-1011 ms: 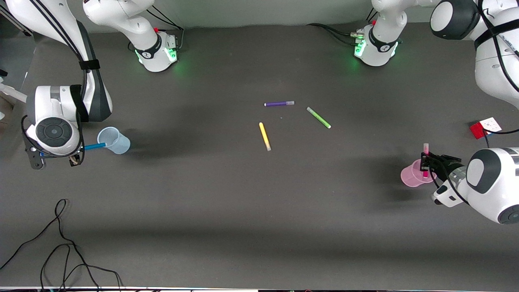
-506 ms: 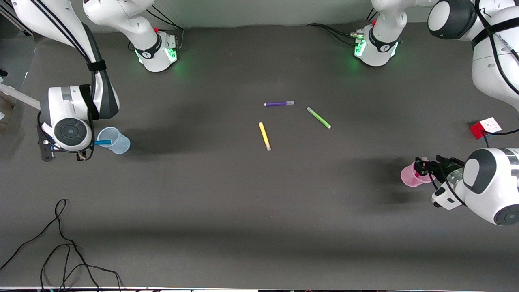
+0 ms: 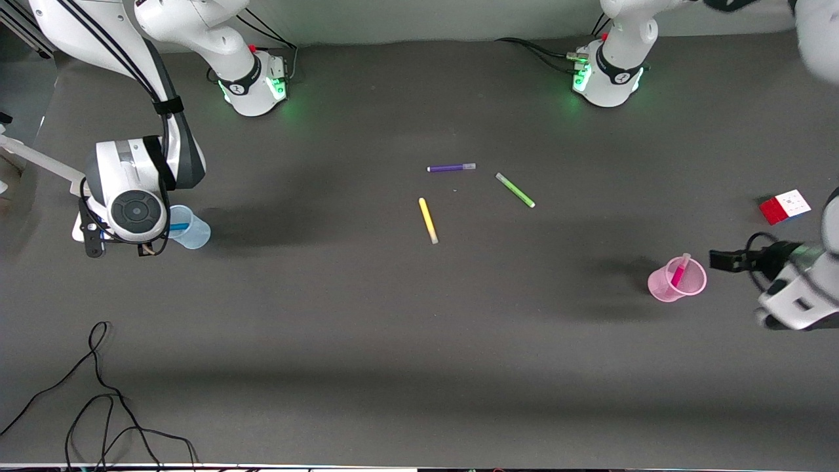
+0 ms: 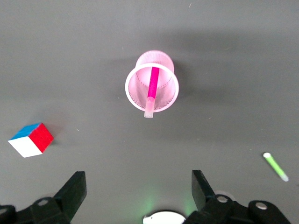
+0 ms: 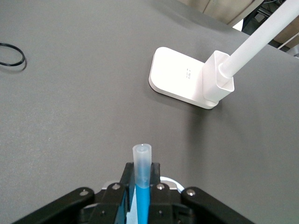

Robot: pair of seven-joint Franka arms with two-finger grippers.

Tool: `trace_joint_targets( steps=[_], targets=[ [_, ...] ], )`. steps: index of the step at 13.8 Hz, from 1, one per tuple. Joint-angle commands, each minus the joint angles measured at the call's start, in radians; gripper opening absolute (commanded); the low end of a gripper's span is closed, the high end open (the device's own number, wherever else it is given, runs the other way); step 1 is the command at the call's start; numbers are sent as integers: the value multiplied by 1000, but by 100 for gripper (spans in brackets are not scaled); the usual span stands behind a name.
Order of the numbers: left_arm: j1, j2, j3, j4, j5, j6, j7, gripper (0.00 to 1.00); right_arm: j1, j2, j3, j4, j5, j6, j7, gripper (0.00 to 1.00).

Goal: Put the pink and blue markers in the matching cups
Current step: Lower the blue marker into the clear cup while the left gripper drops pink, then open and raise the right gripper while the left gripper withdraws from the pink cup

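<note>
While the pink marker (image 3: 679, 270) stands tilted inside the pink cup (image 3: 662, 286), with its pale cap leaning on the rim, the left gripper (image 3: 717, 260) hangs just beside this cup, toward the left arm's end of the table. Its fingers (image 4: 72, 191) are spread wide and hold nothing. In the left wrist view the cup is upright and apart from both fingers. A little farther from the front camera, the colored cube (image 3: 784, 206) lies on the table (image 3: 393, 341) near the same end.

At the right arm's end, the right gripper (image 3: 121, 246) is over the blue cup (image 3: 195, 233). Its fingers are pressed on the blue marker (image 5: 142, 184), and the marker's tip reaches into the mouth of the cup. A white stand (image 5: 187, 84) shows in the right wrist view.

In the middle of the table lie the yellow marker (image 3: 428, 221), then the green marker (image 3: 515, 190), and farthest the purple marker (image 3: 451, 168), all apart from each other.
</note>
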Motion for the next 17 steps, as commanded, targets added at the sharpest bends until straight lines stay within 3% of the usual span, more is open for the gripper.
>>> trace_joint_targets(
  steps=[1, 2, 3, 4, 8, 11, 14, 17],
  targets=[
    [36, -209, 3, -240, -45, 133, 36, 100, 10, -9, -3, -8, -32, -9, 41, 51],
    [39, -254, 3, -292, -47, 166, 50, 100, 18, -8, -3, -8, -32, -15, 41, 66],
    [38, -287, 4, -328, -54, 186, 65, 100, 23, -8, -3, -8, -32, -21, 41, 95],
    [39, -311, 4, -345, -62, 202, 66, 100, 23, -14, -3, -7, -32, -23, 41, 100],
    [36, -401, 7, -403, -89, 252, 72, 100, 21, -37, -1, 73, -21, -70, -11, 100],
    [9, -459, 17, -453, -117, 294, 72, 100, 17, -37, -7, 231, 89, -167, -170, 100],
    [-164, -490, 164, -453, -140, 286, 56, 100, 1, -40, -17, 344, 123, -245, -334, 100],
    [-191, -501, 184, -446, -152, 286, 47, 100, -3, -40, -41, 466, 221, -303, -551, 100]
  ],
)
